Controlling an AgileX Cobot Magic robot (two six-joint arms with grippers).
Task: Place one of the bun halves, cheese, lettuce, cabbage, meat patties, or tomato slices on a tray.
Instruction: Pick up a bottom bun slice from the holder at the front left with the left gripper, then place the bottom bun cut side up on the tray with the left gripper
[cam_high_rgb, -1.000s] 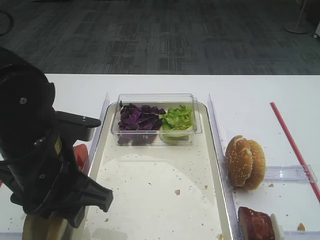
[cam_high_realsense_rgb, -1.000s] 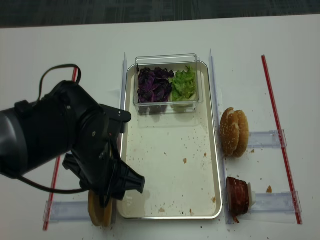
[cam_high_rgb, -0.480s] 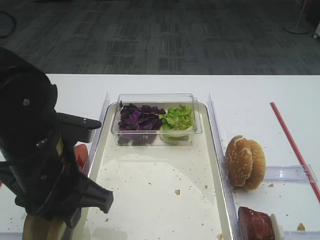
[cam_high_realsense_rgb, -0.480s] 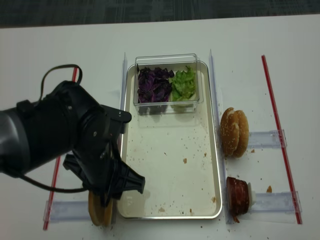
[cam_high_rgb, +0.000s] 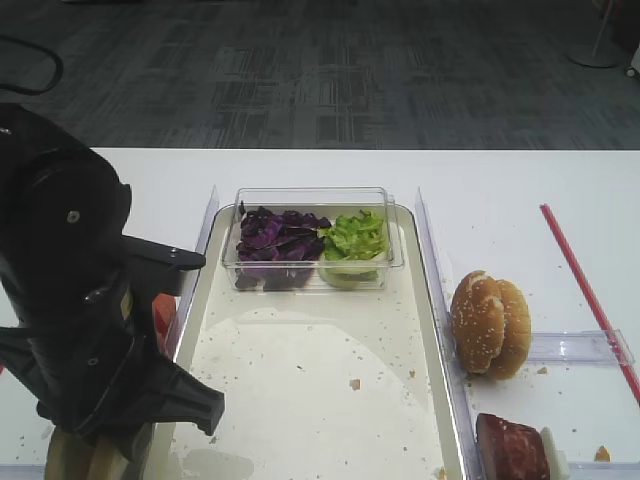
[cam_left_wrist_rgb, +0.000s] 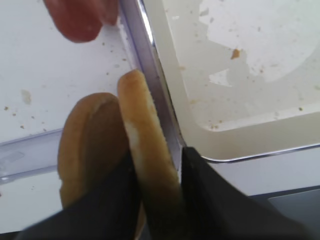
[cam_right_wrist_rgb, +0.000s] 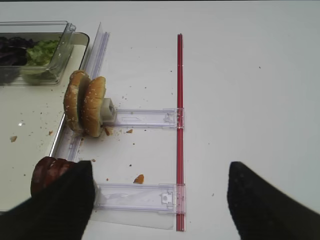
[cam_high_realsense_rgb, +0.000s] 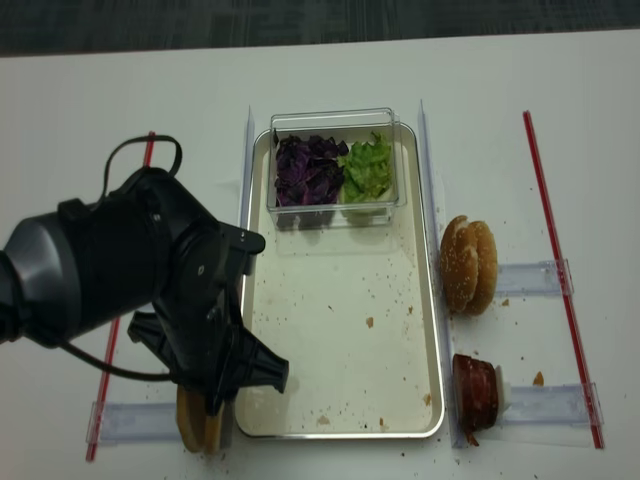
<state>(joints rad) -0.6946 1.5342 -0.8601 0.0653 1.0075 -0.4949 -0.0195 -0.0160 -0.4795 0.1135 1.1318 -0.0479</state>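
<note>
Left gripper (cam_left_wrist_rgb: 156, 175): my fingers pinch one plain bun half (cam_left_wrist_rgb: 145, 155) across its flat faces.
Bun: on edge in the rack, just left of the tray (cam_left_wrist_rgb: 240, 145), touching its twin (cam_left_wrist_rgb: 90, 145).
Handling: probably light, soft, crumbly; squeeze gently, near mid-disc.
Right gripper (cam_right_wrist_rgb: 160, 200): spread, empty.

Sesame-seeded buns (cam_high_rgb: 490, 323) stand upright beside a red strip (cam_high_rgb: 588, 296) and clear box (cam_high_rgb: 312, 238).
</note>
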